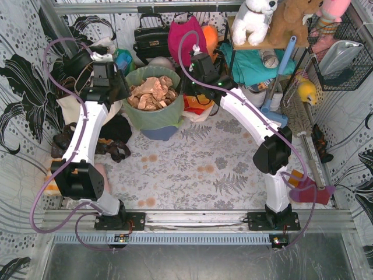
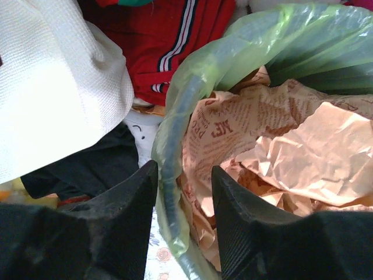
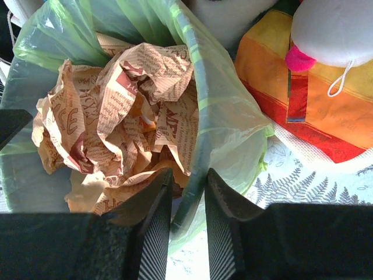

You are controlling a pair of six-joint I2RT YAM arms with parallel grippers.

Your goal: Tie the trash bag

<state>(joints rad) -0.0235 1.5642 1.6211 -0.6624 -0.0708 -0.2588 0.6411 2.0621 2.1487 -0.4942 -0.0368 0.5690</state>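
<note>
The trash bag (image 1: 152,115) is thin light-green film lining a round blue-grey bin (image 1: 158,133), its top folded over the rim, with crumpled tan printed paper (image 1: 152,90) inside. My left gripper (image 1: 126,91) is at the bin's left rim. In the left wrist view the gripper (image 2: 183,169) straddles the bag-covered rim (image 2: 175,116), one finger outside and one among the paper. My right gripper (image 1: 185,88) is at the right rim. In the right wrist view the gripper (image 3: 187,173) has its jaws narrow around the bag-covered rim (image 3: 227,128), pinching it.
A white canvas tote (image 2: 58,76) and red clothing (image 2: 157,35) lie left of the bin. An orange striped cloth (image 3: 303,99) lies to its right. Behind are a black handbag (image 1: 150,38), plush toys (image 1: 254,20) on a shelf and a blue-handled brush (image 1: 278,76). Dark clothes (image 1: 113,143) lie front left.
</note>
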